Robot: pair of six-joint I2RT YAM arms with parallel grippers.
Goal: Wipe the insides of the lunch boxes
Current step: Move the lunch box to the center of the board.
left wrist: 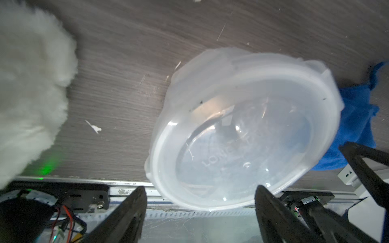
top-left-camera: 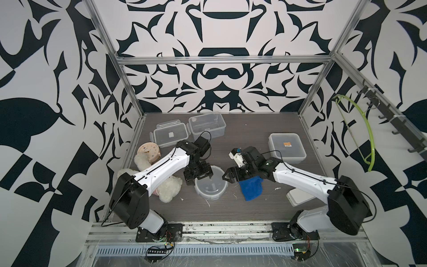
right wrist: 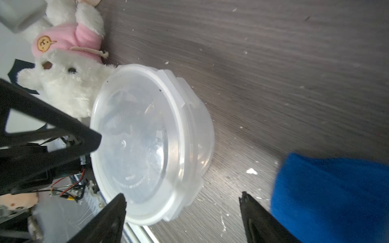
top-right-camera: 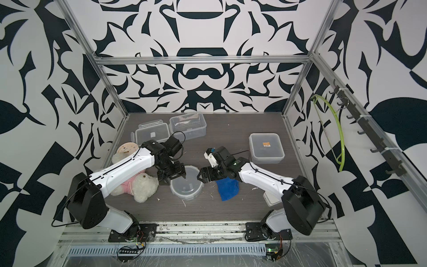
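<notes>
Round translucent plastic lunch box (top-left-camera: 210, 185) sits lower centre in a top view, lid apparently on. Left gripper (top-left-camera: 199, 178) and right gripper (top-left-camera: 227, 176) sit at its rim, jaws spread, holding nothing. Blue cloth (top-left-camera: 250, 188) lies loose just right of it. Rectangular clear box (top-left-camera: 206, 126) stands open, upper centre-left. Square orange-stickered box (top-left-camera: 286, 145) is lidded, right of centre. Judgement: no wiping evident, and nearly all is left to do.

Cloth: crumpled blue fabric cloth (top-left-camera: 250, 190) on grey wood-grain table (top-left-camera: 245, 143)
Toy: fluffy white plush bear in pink top (top-right-camera: 141, 187), left side
Clock: round beige clock (top-left-camera: 149, 151), just behind the bear
Hanger: lime-green plastic hanger (top-left-camera: 361, 129) on right wall
</notes>
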